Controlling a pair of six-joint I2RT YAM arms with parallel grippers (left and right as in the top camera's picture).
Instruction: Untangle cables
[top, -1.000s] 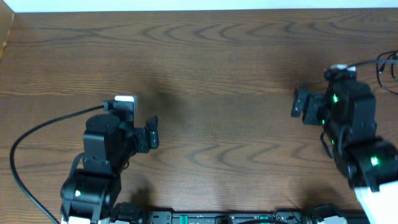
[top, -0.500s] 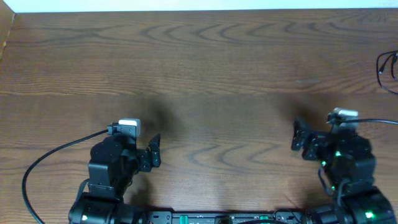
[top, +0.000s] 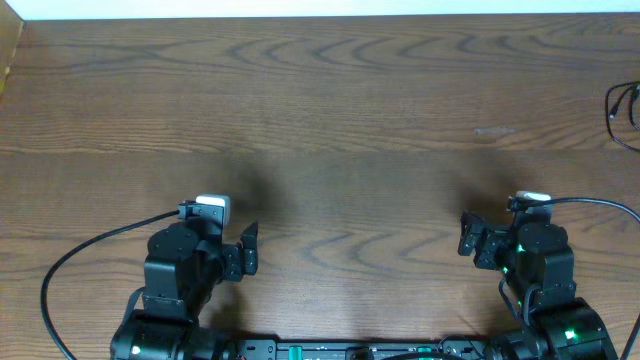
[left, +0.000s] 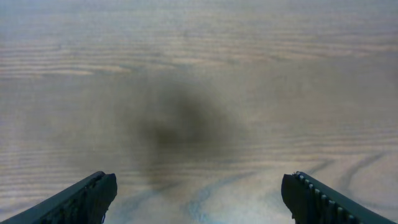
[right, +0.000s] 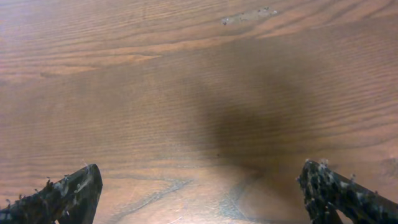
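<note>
I see left fingers (left: 87, 199) apart, holding nothing; right fingers (right: 339, 190) likewise, above desk (top: 350, 120); cable (top: 609, 105) at desk's far-right edge.

Wooden table (top: 330, 90), thin black cable (top: 611, 104) (far right edge)

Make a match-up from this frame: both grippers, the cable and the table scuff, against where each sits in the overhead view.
Things:
1. left gripper
2. right gripper
3. black cable
4. scuff

Places:
A. far right edge of view
B. near edge, left side, open
C. pale mark on bare wood, beyond the right gripper
D. near edge, right side, open

Pairs: 1-B, 2-D, 3-A, 4-C
</note>
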